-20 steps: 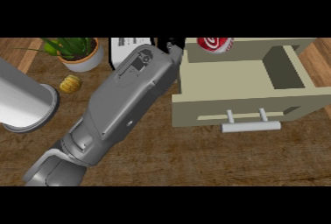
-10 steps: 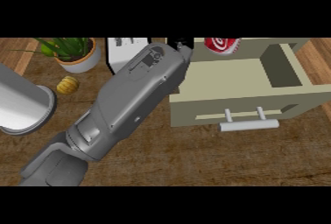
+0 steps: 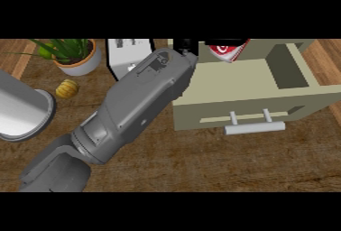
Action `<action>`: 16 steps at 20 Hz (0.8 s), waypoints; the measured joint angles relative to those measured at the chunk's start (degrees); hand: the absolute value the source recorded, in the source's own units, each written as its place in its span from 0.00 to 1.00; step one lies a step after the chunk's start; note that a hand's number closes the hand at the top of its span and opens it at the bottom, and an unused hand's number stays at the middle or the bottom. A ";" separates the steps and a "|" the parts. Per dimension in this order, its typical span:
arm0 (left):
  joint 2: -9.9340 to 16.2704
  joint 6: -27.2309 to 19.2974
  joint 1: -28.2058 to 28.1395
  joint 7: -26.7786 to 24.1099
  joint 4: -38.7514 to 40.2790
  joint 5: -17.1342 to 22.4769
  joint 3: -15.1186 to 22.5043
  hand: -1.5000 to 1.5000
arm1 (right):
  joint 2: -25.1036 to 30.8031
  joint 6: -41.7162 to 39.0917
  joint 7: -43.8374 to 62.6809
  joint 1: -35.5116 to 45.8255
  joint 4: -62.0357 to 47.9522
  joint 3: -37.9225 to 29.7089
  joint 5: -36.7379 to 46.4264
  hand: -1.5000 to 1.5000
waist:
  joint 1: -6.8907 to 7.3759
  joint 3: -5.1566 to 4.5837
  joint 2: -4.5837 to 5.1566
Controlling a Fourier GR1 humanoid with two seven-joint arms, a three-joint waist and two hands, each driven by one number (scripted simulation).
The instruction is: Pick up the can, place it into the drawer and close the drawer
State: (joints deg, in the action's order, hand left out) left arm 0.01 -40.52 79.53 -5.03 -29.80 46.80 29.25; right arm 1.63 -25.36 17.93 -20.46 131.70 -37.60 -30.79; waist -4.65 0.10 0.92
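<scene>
The red and white can (image 3: 226,48) shows at the far edge of the view, over the far end of the open beige drawer (image 3: 266,92), partly cut off by the frame. Starting from the left: a large grey metal cylinder (image 3: 23,110) lies at the left edge, a small yellow-orange ribbed object (image 3: 66,88) sits just right of it, and a green plant in a pale round pot (image 3: 75,56) stands beyond. A white flat object (image 3: 128,54) lies near the plant, partly behind the arm. The grey forearm runs diagonally from near left to far centre, and only small black parts of the left hand (image 3: 184,45) show at its far tip, just left of the can and across the can's top (touching or apart, I cannot tell). Whether its fingers are wide, narrow or holding anything cannot be told. The drawer's pale bar handle (image 3: 254,126) faces the near side, over the brown wooden counter (image 3: 220,167).
</scene>
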 measured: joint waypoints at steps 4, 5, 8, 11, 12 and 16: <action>0.00 -1.57 0.72 -0.64 2.09 2.02 1.72 0.00 | 0.58 0.24 0.38 0.97 -0.10 0.05 0.26 0.00 | -0.47 0.02 0.16; 0.00 -2.14 0.73 -0.64 2.22 2.57 2.27 0.00 | 0.15 -0.15 -0.03 0.65 0.01 0.33 0.59 0.00 | -0.59 0.02 0.15; 0.00 -3.38 0.51 -1.25 2.41 4.14 3.64 0.00 | 0.13 0.42 0.66 1.07 0.22 0.49 0.56 0.00 | -0.66 0.02 0.18; 0.00 -4.20 0.24 -2.22 2.92 5.56 4.71 0.00 | 0.35 0.80 1.18 1.63 0.35 0.63 0.46 0.00 | -0.76 0.02 0.23; -0.01 -3.84 0.36 -2.75 3.62 5.89 4.54 0.00 | 0.73 0.58 1.00 1.65 0.24 0.22 0.32 0.00 | -0.75 0.01 0.25; 0.00 -4.87 0.61 -3.99 3.97 7.71 5.27 0.00 | 1.06 -0.34 0.93 1.07 0.14 -0.26 -0.78 0.00 | -1.10 0.02 0.24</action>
State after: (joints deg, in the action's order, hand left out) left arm 0.01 -45.39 80.14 -9.02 -25.84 54.51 34.52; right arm 2.69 -25.70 18.86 -19.38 131.84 -37.86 -31.58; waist -5.75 0.12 1.16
